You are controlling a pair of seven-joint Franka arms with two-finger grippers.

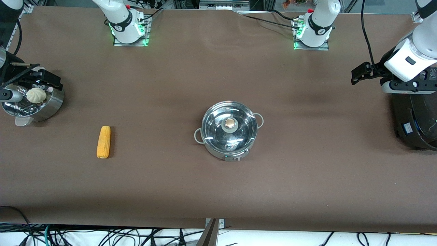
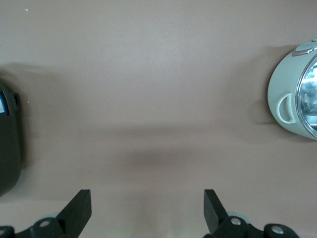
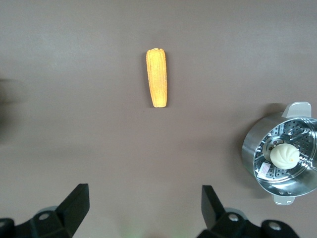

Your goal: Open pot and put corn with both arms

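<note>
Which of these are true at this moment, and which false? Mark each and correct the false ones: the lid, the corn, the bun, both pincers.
1. The glass lid sits on the pot. True.
2. The corn is inside the pot. False: it lies on the table, toward the right arm's end, apart from the pot.
3. The bun lies in the steamer pot. True.
4. The left pincer grips the lid's knob. False: it is open and holds nothing, up beside the black cooker, well away from the pot.
5. The right pincer is open. True: it holds nothing and is over the steamer pot.
</note>
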